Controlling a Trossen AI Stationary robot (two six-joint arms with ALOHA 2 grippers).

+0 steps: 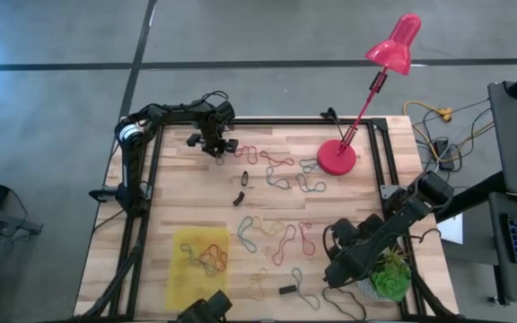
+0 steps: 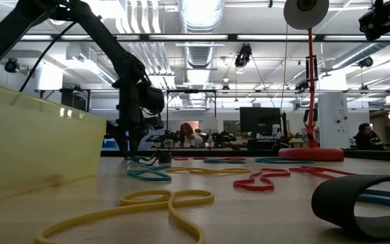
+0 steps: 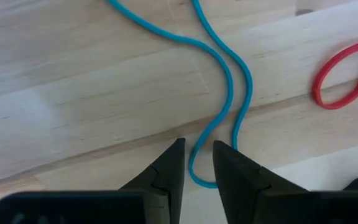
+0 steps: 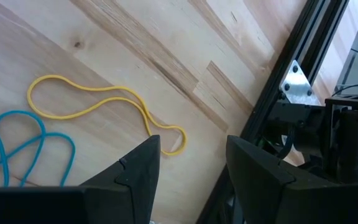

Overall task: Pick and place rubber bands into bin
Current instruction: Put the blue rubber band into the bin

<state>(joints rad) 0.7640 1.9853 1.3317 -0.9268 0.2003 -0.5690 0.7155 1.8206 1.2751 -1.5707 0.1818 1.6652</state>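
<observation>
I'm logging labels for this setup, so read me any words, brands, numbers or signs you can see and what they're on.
None can be read.
The bin, the pink lamp and the wooden table show no lettering.
The room's screens in the low view are too far off to read.

From my low view, the shallow translucent yellow plastic bin (image 2: 32,146) runs off the frame's left edge. A curled dark band (image 2: 364,203) is cut at the right. In the left wrist view, the thin blue rubber band (image 3: 219,93) dips behind the left gripper (image 3: 197,155); the red loop (image 3: 347,74) is clipped.
</observation>
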